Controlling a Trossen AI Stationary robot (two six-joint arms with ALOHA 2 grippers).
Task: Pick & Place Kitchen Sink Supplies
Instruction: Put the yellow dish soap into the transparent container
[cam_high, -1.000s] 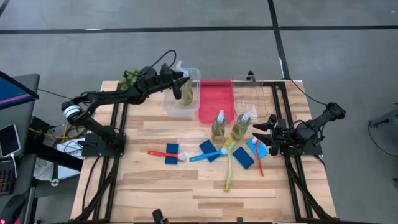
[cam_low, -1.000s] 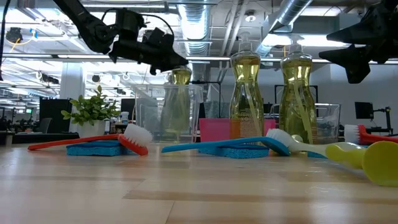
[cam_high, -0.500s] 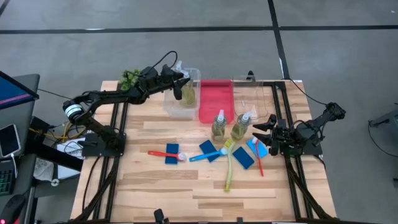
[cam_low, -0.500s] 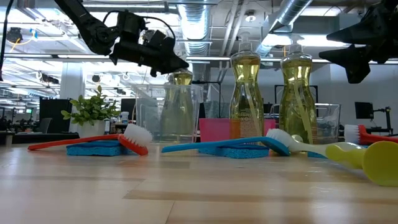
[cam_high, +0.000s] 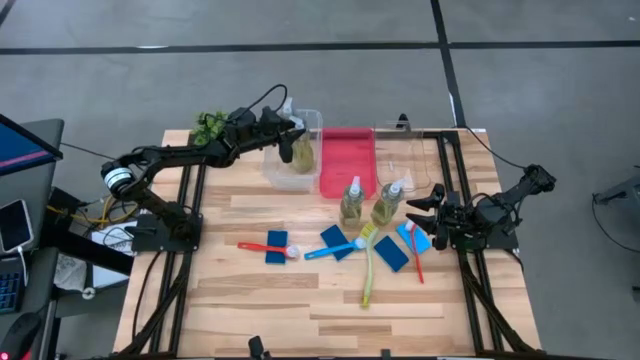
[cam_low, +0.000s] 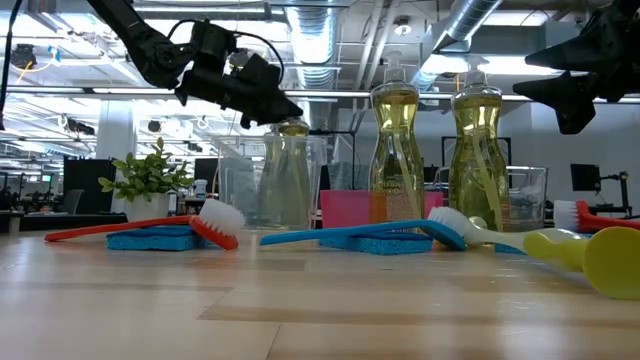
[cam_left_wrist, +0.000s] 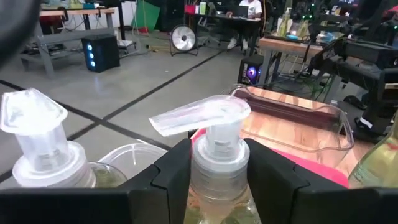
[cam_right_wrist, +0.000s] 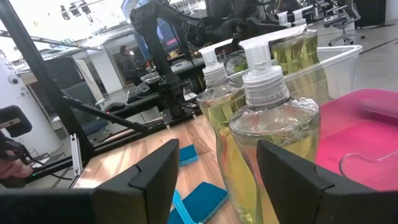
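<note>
Left wrist view: left pincer (cam_left_wrist: 214, 165) clamped on soap bottle (cam_left_wrist: 214, 155) neck, inside clear tub (cam_high: 292, 150); no readable labels, seemingly. Right pincer (cam_high: 428, 212) open, beside red tray (cam_high: 347, 160).

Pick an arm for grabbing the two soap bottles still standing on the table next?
Right, probably. The right gripper hovers open just beside the two soap bottles, which fill its wrist view. The left gripper is busy, closed on a soap bottle over the clear tub.
</note>
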